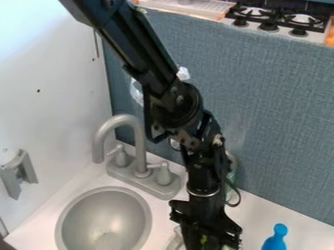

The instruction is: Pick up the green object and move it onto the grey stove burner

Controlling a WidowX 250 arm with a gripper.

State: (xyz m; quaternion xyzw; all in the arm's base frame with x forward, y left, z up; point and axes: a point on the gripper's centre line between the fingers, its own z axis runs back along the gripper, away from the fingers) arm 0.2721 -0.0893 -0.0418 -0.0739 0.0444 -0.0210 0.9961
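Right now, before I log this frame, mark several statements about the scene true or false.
1. The end effector is at the picture's bottom edge, right of the sink basin. True.
2. The blue object lies in the sink basin. False: it stands on the white counter.
3. The faucet has two handles. True.
4. The stove is beside the faucet. False: it is beyond the blue-grey panel.

Left wall [52, 58]: white, with dark specks [38, 90] and a grey bracket [19, 174]
Back panel [274, 107]: blue-grey, woven-looking
Behind panel: stove [283, 30], black grates [303, 20], dark knobs [268, 26]
Table [256, 211]: white, round grey sink [104, 215]
Light: brightest upper left
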